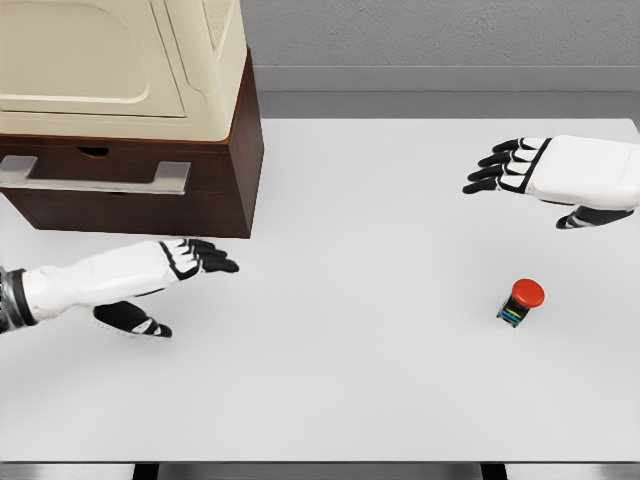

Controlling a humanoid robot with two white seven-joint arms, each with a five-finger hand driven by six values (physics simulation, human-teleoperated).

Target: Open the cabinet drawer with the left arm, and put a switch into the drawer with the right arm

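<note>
Drawer (120,205) shut, so the switch can't go in yet. Left hand (160,275), fingers extended and empty, sits below and right of the drawer handle (100,177); hooking it off-centre may slip. Red-button switch (521,302) on the table (350,400), below the right hand (545,170), open and empty; small and topple-prone. Cream appliance (120,60) sits on the cabinet (245,150); path clear.

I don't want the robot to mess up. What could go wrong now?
The drawer looks shut, so the switch can't go in until the left robot hand pulls the silver handle. The switch is small with a round red top, so the open right robot hand might knock it over.
</note>
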